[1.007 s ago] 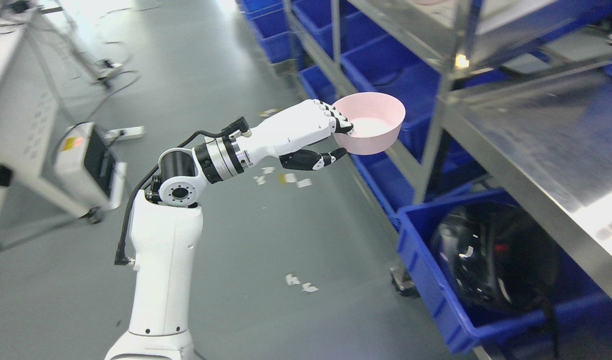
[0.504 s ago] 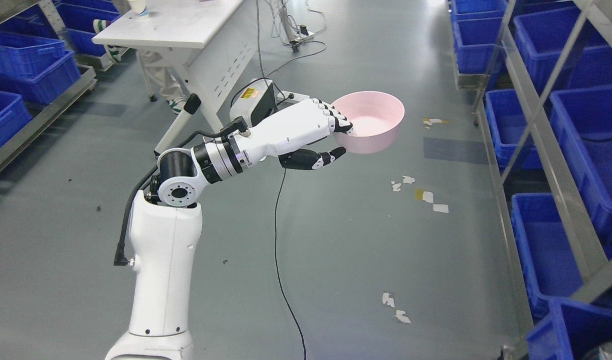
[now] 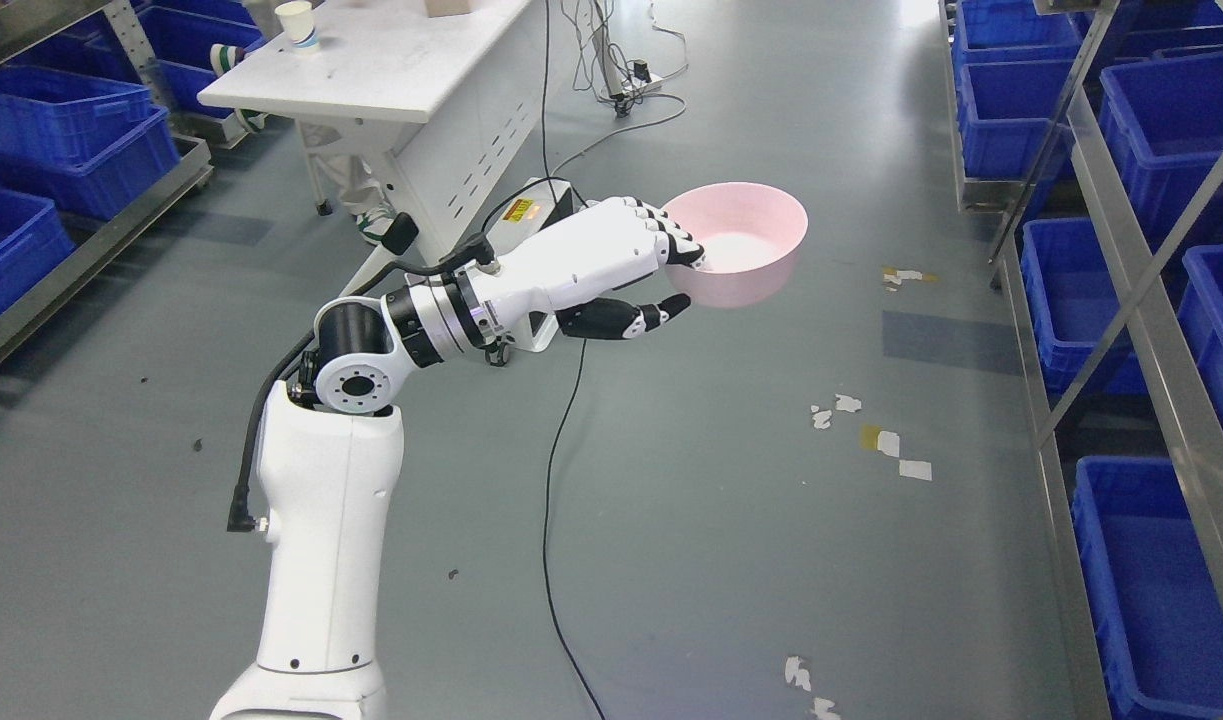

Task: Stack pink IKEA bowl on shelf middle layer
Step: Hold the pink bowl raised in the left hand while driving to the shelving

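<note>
One pink bowl in left hand, empty, blue bins nearby

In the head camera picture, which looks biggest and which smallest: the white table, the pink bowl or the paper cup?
As they look in the head view:
1. white table
2. pink bowl, held in the left hand
3. paper cup
The bowl is nearer the camera, so true sizes may differ.

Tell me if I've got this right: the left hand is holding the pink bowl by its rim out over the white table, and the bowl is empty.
Not quite. In the head view the left hand does grip the empty pink bowl by its rim, but the bowl hangs over the bare grey floor, not over the white table, which stands apart, farther back on the left.
</note>
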Motion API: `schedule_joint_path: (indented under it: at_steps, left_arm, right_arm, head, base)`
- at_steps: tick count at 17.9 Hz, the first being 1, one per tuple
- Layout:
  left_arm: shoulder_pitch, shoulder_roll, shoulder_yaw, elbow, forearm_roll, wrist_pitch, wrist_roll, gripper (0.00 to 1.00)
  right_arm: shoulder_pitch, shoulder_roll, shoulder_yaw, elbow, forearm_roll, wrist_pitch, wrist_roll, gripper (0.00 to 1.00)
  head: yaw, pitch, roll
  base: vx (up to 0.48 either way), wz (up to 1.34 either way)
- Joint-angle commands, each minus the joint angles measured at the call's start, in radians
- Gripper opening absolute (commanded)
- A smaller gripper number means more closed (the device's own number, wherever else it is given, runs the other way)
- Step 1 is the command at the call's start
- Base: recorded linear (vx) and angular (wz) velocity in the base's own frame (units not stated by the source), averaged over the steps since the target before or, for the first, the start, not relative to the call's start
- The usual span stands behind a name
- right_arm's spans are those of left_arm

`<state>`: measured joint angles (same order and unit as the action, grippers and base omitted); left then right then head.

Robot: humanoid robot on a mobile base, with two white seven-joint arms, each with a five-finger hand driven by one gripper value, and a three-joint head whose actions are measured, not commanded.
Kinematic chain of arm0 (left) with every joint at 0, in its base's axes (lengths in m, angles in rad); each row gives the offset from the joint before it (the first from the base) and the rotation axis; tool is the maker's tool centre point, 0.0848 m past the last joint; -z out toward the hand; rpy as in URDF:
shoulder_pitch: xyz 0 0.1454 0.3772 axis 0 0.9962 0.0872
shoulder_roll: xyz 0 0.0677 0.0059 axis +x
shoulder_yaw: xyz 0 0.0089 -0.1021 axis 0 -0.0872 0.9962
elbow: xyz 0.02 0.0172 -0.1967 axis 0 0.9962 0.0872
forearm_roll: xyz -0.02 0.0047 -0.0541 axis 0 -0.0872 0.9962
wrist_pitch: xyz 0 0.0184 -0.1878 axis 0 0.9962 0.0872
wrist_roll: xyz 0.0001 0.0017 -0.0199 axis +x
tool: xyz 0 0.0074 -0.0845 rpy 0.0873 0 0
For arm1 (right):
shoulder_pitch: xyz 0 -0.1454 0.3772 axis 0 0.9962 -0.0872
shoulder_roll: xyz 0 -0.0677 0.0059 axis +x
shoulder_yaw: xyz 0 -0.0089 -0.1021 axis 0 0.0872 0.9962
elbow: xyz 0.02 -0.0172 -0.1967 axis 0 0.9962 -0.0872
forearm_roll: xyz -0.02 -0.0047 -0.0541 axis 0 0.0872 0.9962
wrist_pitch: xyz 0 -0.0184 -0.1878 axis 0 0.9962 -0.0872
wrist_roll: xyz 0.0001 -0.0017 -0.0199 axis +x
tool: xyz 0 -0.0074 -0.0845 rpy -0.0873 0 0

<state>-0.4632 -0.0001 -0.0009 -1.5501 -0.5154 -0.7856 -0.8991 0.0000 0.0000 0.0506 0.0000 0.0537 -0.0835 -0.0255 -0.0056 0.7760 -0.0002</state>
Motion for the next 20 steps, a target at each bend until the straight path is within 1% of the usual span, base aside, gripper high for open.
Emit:
schedule_joint_path:
  at_steps: [1, 10, 20]
  left_arm:
    - [0.0, 0.018, -0.013, 0.004, 0.0, 0.0, 0.0, 0.0]
    - [0.001, 0.018, 0.002, 0.002, 0.002, 0.0, 0.003, 0.01]
    - [0.0, 0.018, 0.001, 0.002, 0.005, 0.0, 0.006, 0.01]
  right_arm:
    - [0.023, -0.018, 0.0, -0.017, 0.0, 0.001, -0.001, 1.0]
    - [0.023, -0.018, 0.0, -0.017, 0.0, 0.001, -0.001, 1.0]
    - [0.023, -0.018, 0.0, -0.017, 0.0, 0.001, -0.001, 1.0]
  head:
    - [0.0, 0.0, 0.0]
    - [0.0, 0.0, 0.0]
    - [0.0, 0.0, 0.0]
  base:
    - [0.371, -0.26]
    - [0.42, -0.23]
    - [0.416, -0.01]
